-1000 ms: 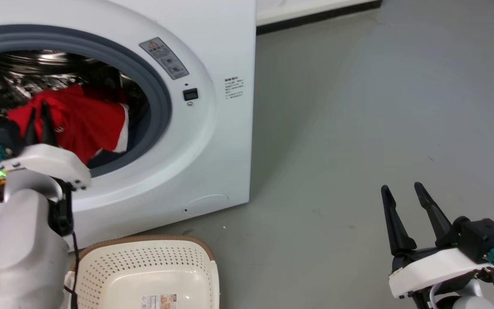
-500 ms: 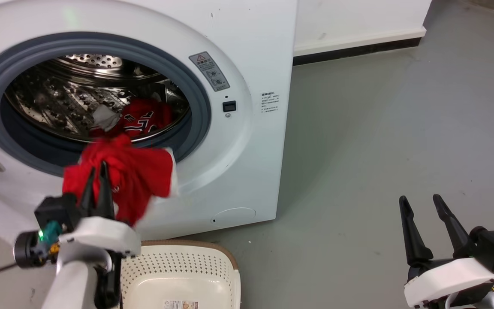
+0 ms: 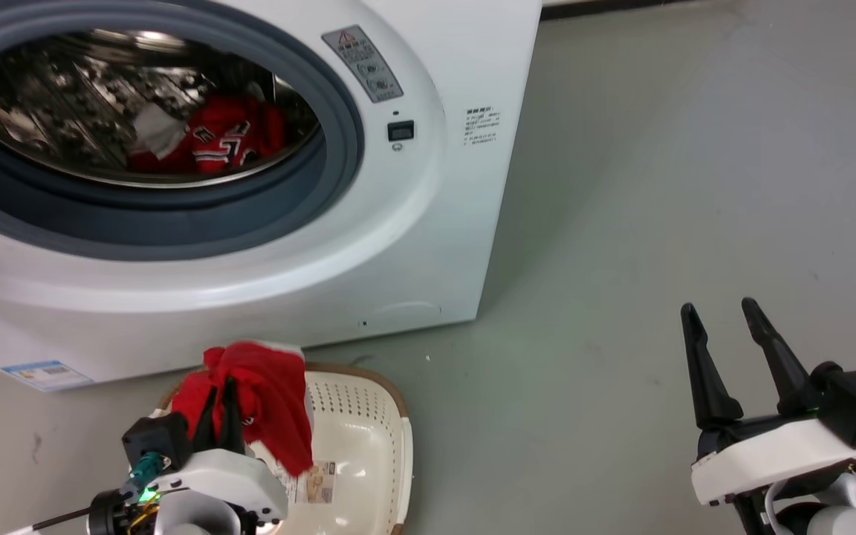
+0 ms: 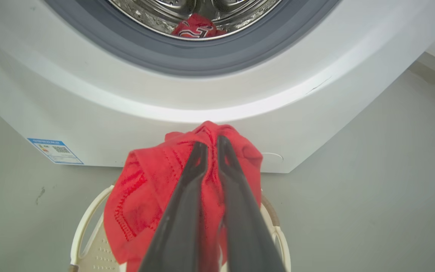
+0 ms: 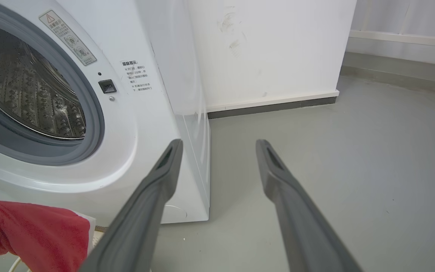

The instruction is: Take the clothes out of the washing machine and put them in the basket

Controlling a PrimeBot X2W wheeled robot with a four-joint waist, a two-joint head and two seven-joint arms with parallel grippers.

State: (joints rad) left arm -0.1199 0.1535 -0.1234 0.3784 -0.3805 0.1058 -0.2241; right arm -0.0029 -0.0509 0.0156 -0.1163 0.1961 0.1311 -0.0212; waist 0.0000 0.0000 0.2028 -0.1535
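The left gripper (image 3: 220,388) pinches a red shirt (image 3: 268,405) tight. The shirt hangs right above the basket (image 3: 372,420), so letting go should drop it in. The right gripper (image 3: 718,306) is spread wide and far off. A second shirt (image 3: 220,137) lies inside the washing machine (image 3: 428,223).

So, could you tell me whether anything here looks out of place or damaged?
Nothing is spilled or broken. The left gripper holds a red garment above the basket; a second garment lies in the washing machine drum.
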